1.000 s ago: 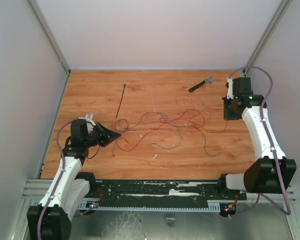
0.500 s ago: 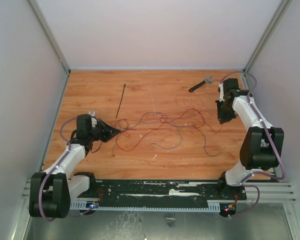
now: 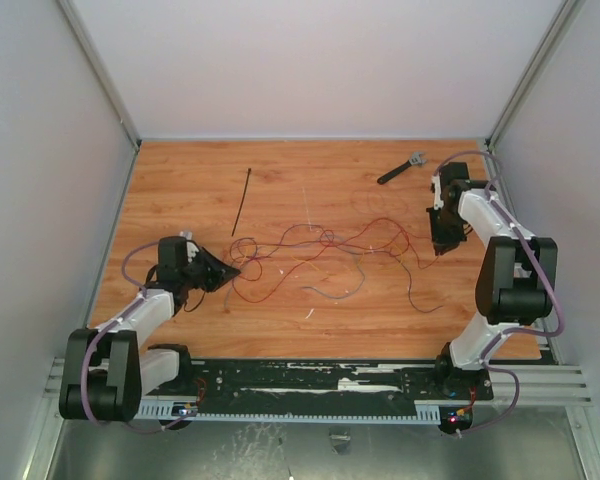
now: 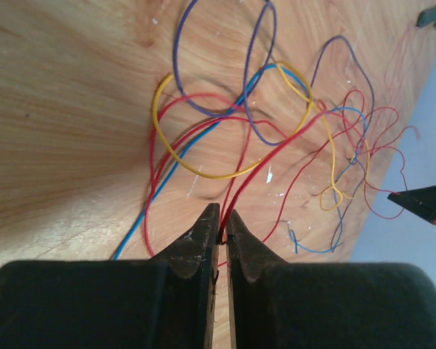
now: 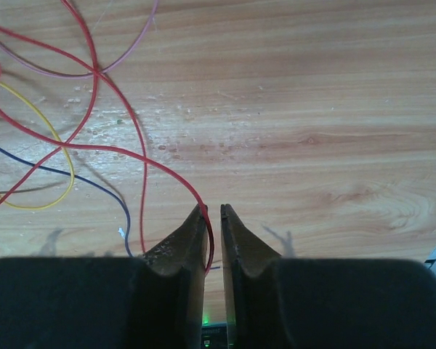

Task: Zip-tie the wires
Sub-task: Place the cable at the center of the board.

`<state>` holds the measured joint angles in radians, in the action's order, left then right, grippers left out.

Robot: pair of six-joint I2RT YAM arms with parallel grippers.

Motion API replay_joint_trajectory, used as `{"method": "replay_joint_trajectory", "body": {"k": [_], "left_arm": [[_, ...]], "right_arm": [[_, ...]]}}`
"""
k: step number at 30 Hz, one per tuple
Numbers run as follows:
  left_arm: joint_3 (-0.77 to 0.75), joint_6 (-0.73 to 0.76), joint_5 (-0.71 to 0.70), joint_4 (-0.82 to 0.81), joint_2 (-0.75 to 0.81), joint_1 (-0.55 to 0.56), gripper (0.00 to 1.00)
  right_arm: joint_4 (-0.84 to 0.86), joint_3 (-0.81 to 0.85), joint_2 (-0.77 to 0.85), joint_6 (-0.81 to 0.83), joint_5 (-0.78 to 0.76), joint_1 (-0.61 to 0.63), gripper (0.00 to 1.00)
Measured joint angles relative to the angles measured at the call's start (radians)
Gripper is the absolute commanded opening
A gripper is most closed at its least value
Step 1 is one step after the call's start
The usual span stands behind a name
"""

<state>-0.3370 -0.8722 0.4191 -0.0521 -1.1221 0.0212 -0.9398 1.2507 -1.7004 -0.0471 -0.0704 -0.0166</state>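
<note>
The wires [image 3: 325, 243] lie in a loose tangle across the middle of the wooden table, mostly red, with blue, yellow and purple strands [image 4: 225, 123]. At their left end, my left gripper [image 3: 237, 268] lies low; its jaws [image 4: 223, 224] stand a hair apart with two red strands filling the slit. My right gripper [image 3: 441, 243] is at the tangle's right end, and its jaws [image 5: 212, 212] show a narrow clear gap. One red strand [image 5: 116, 149] runs loosely along the left finger's inner face. The zip tie [image 3: 241, 202] lies straight on the wood, just behind the tangle's left end, untouched.
A short black tool with a grey head [image 3: 401, 168] lies at the far right, just behind my right arm. White walls close in the table [image 3: 180, 180] on the left, far and right sides. A metal rail [image 3: 310, 385] runs along the near edge.
Both arms have folded lower and nearer their bases. The right gripper has shifted a little left. Both pairs of jaws have parted slightly from fully shut.
</note>
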Motion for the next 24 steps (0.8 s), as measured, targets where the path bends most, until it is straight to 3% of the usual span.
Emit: {"method": "replay_joint_trajectory", "body": {"k": [14, 24], "left_arm": [[0.007, 0.031, -0.004, -0.025, -0.018, 0.000, 0.29], [0.002, 0.064, -0.050, 0.017, 0.041, 0.000, 0.47]], "right_arm": [[0.001, -0.012, -0.003, -0.005, 0.000, 0.001, 0.42], [-0.002, 0.008, 0.093, -0.011, -0.041, 0.001, 0.66]]}}
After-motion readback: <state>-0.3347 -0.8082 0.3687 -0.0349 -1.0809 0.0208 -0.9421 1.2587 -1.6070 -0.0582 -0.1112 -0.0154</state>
